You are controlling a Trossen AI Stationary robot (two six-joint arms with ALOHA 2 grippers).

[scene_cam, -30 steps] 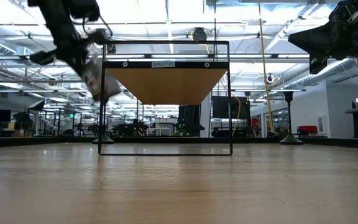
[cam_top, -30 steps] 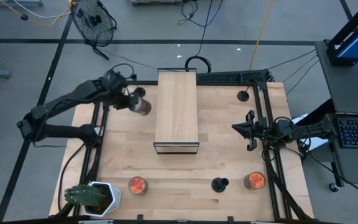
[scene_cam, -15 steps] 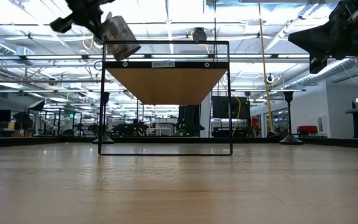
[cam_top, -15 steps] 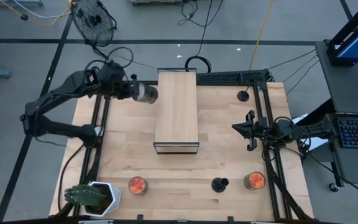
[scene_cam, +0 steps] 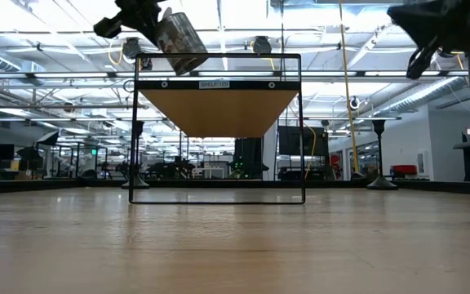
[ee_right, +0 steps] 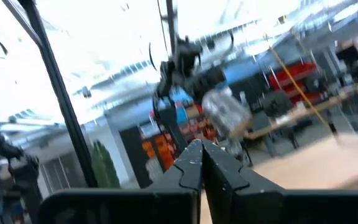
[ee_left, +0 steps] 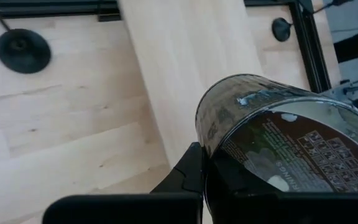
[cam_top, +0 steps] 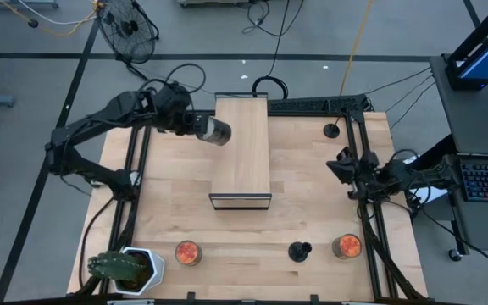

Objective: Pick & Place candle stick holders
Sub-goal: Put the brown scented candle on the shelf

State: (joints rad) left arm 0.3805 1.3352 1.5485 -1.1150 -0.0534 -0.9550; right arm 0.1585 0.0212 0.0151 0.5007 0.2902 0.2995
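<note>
Overhead: wooden table (cam_top: pixel 312 195) w/ black frame rails, two dark arms.

Left hand (cam_top: pixel 200 127) raised above table at far-left edge of wooden shelf (cam_top: pixel 241 151), clamped on a clear jar (cam_top: pixel 217 131) w/ dark printed label; jar lying sideways, overhanging shelf top's left edge. Low view: same jar (scene_cam: pixel 179 41) tilted, held just above shelf's top bar, not touching. Left wrist view: jar (ee_left: pixel 278 137) filling frame, gripped between dark fingers, shelf top right below.

Right hand (cam_top: pixel 343 166) hovering above right frame rail, mid-table, holding nothing; in right wrist view fingers (ee_right: pixel 194 163) meeting at tips, pressed closed.

Candle stick holders: one (cam_top: pixel 299 251) standing on table near front edge, between two orange-filled round jars, left one (cam_top: pixel 186 252) and right one (cam_top: pixel 346 246). Second holder (cam_top: pixel 332 130) at far right corner, by rail, well apart from right hand. Third (ee_left: pixel 23 51) seen in left wrist view, on table on shelf's other side; hidden under left arm from above.

Potted cactus (cam_top: pixel 124 269) at front-left corner.
</note>
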